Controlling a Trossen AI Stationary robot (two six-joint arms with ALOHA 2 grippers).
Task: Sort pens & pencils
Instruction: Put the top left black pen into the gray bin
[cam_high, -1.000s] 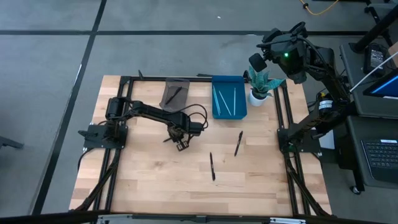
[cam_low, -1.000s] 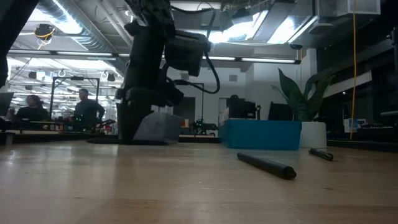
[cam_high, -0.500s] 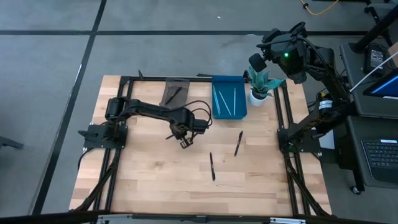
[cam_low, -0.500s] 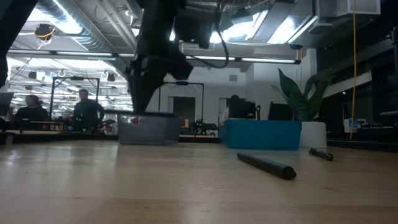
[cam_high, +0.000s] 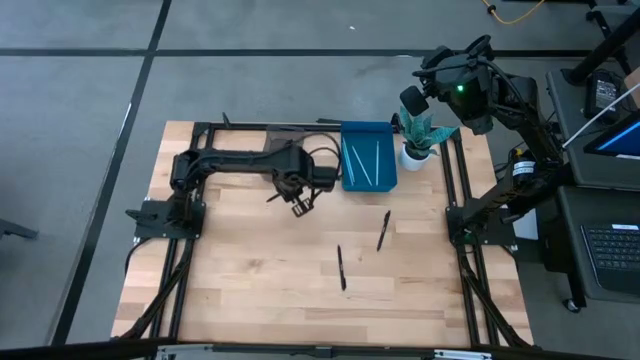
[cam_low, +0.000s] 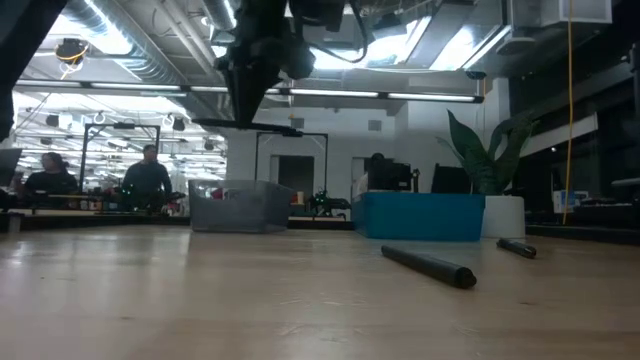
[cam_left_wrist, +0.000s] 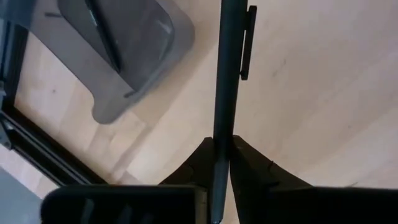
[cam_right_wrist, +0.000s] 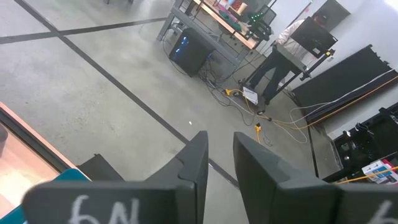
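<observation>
On the wooden desk (cam_high: 250, 280), nearest the front edge, a black pen (cam_high: 341, 267) lies loose at about 5 o'clock from the desk's middle, and a second black pen (cam_high: 383, 230) lies a little farther back at about 3 o'clock, well apart from the first. In the low view the nearer of these shows as a dark rod lying flat on the boards.

Farther back, the left gripper (cam_high: 299, 204) hangs above the desk at about 11 o'clock from the middle, its fingers clenched on a dark pen (cam_left_wrist: 227, 81) with a pocket clip; the pen runs straight out past the fingertips, lifted clear of the wood.

Along the far edge stand two containers. The grey tray (cam_high: 272, 140) is at 11 o'clock, partly hidden under the left arm, with at least one dark pen inside as the left wrist view shows. The blue bin (cam_high: 367, 132) is at 1 o'clock, holding several thin pale pencils. Just beside the bin's right side stands a small potted plant (cam_high: 418, 140) in a white pot.

The right gripper (cam_right_wrist: 219, 155) waits high beyond the desk's far right corner, fingers slightly parted, grasping nothing. No readable writing shows on the pens or containers.
</observation>
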